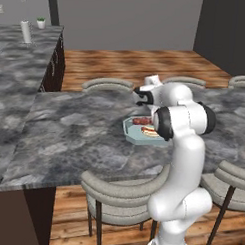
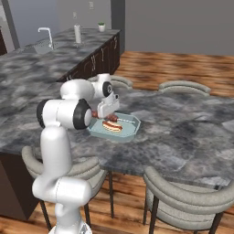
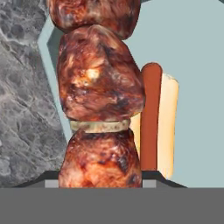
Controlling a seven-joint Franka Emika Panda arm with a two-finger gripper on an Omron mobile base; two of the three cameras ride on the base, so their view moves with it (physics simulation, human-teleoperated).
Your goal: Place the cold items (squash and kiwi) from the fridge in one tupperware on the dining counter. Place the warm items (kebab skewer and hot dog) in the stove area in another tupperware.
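A pale blue tupperware [image 2: 131, 131] sits on the grey marble dining counter [image 2: 183, 132], and its rim [image 1: 128, 127] also shows in the left base view. Inside it lies the hot dog [image 2: 112, 126] [image 1: 149, 130] in its bun [image 3: 168, 122]. My gripper [image 2: 108, 113] hangs low over the tupperware's far part, shut on the kebab skewer [image 2: 113, 119] [image 1: 141, 121]. In the hand view its charred meat chunks [image 3: 100, 78] rise between my fingertips [image 3: 100, 180], right beside the hot dog. Whether the skewer touches the tupperware floor is unclear.
Grey upholstered stools [image 2: 183, 196] [image 1: 119, 194] line the counter's near side, and more [image 2: 183, 87] stand at the far side. A second counter holds a sink faucet [image 2: 45, 34], a paper towel roll [image 1: 26, 32] and a small plant [image 1: 41, 22].
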